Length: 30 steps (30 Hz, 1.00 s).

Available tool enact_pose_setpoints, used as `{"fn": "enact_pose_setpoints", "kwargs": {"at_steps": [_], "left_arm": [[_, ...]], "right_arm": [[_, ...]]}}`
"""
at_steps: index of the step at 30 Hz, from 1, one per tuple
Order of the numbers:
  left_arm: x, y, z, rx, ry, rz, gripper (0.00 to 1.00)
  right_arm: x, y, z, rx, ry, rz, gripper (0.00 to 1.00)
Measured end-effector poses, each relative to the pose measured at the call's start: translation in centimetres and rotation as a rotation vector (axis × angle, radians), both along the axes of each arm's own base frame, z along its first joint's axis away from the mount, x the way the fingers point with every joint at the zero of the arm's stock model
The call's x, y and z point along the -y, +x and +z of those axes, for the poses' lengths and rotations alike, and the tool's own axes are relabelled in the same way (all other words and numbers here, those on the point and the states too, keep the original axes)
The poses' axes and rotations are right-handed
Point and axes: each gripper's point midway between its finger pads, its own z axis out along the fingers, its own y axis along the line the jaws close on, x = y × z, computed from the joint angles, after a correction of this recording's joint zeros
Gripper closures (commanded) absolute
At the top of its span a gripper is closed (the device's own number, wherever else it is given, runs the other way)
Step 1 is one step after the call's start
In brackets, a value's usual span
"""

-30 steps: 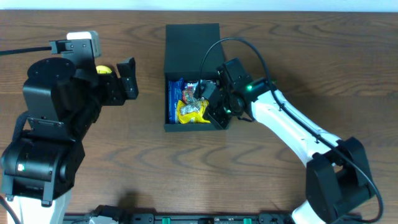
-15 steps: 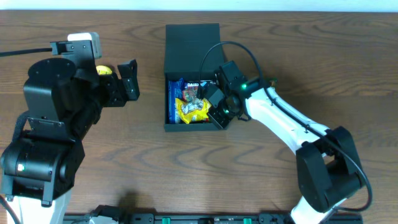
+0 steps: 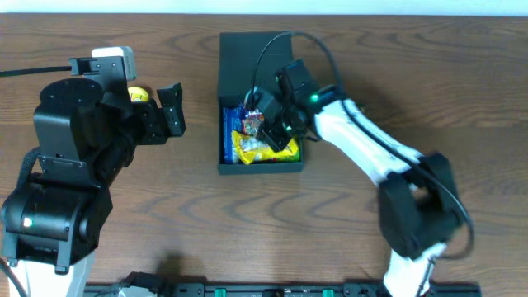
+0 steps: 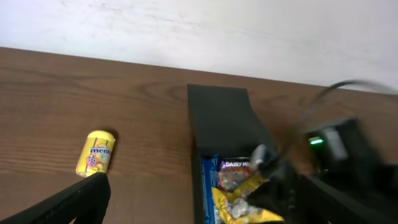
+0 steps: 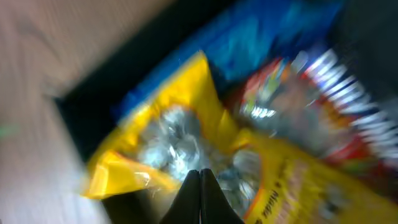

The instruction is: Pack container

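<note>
Toward the far middle of the counter [image 3: 165, 223] stands the container [image 3: 257, 168], its flap lid [image 3: 252, 62] laid back flat on the far side. We count three packets already inside: a blue one [image 3: 232, 125] along the left wall, a yellow one [image 3: 262, 148] at the front, and a red and silver one [image 3: 252, 121] behind it. The right gripper [image 3: 269, 125] reaches into the box over these packets. In its wrist view the jaws are pressed together above the yellow packet, and the blur keeps us from saying whether any film is caught between them. Well to the left, the left gripper [image 3: 173, 107] hangs with its jaws spread and holding nothing. Near it a small yellow roll [image 3: 138, 95] lies on the counter, outside the box.

We judge the packing well advanced but unfinished: the roll probably has to go in, and the lid is not yet shut.

The red and silver packet reads "DAIRY M", the rest hidden. The roll reads "mentos". The yellow packet's dark lettering is too blurred to read.
</note>
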Motion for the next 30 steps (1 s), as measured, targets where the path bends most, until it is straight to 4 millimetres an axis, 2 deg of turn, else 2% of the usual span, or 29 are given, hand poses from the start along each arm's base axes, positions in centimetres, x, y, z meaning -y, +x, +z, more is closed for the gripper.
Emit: {"fn": "enact_pose_setpoints", "kwargs": {"at_steps": [1, 3, 9, 11, 14, 17, 18, 19, 22, 23, 24, 26, 27, 28, 30], "left_arm": [[0.0, 0.0, 0.0, -0.001, 0.0, 0.0, 0.05], [0.0, 0.0, -0.1, -0.003, 0.001, 0.0, 0.05], [0.0, -0.1, -0.2, -0.008, 0.002, 0.0, 0.05], [0.0, -0.1, -0.2, -0.008, 0.006, -0.001, 0.05], [-0.1, -0.1, -0.3, -0.006, 0.035, -0.012, 0.05], [-1.6, 0.1, -1.3, -0.037, 0.114, 0.048, 0.05], [-2.8, 0.6, -2.3, -0.065, 0.164, 0.098, 0.05], [-3.5, 1.0, -3.2, -0.089, 0.194, 0.13, 0.05], [-5.6, 3.3, -7.8, -0.199, 0.315, 0.189, 0.05], [-6.2, 4.2, -9.5, -0.239, 0.36, 0.186, 0.05], [-6.8, 5.3, -11.7, -0.284, 0.418, 0.171, 0.05], [-8.1, 7.4, -16.6, -0.387, 0.539, 0.111, 0.05], [-8.7, 8.1, -18.0, -0.416, 0.572, 0.096, 0.05], [-9.8, 9.6, -19.9, -0.433, 0.601, 0.09, 0.05], [-12.0, 11.5, -22.1, -0.452, 0.603, 0.099, 0.05]], "right_arm": [[0.1, -0.5, -1.1, -0.036, -0.014, 0.001, 0.99], [0.2, -1.1, -1.9, -0.081, -0.019, 0.003, 0.99], [0.6, -1.5, -1.3, -0.093, -0.029, 0.001, 0.99], [0.6, -1.0, 0.0, -0.061, -0.021, -0.004, 0.99], [0.5, 0.5, 4.6, 0.046, 0.029, -0.017, 0.99], [1.0, 2.2, 10.5, 0.19, 0.1, -0.047, 0.99], [1.8, 2.9, 13.4, 0.257, 0.133, -0.068, 0.99], [2.7, 3.3, 15.2, 0.297, 0.149, -0.089, 0.98], [6.3, 4.5, 19.2, 0.389, 0.175, -0.172, 0.98], [7.2, 4.7, 19.7, 0.4, 0.175, -0.194, 0.93], [8.5, 5.0, 20.0, 0.405, 0.168, -0.224, 0.69], [10.6, 5.5, 19.7, 0.385, 0.148, -0.275, 0.35], [11.0, 5.5, 19.4, 0.373, 0.14, -0.289, 0.12], [11.7, 5.4, 19.1, 0.356, 0.129, -0.3, 0.01], [12.5, 5.3, 18.8, 0.337, 0.118, -0.314, 0.01]]}}
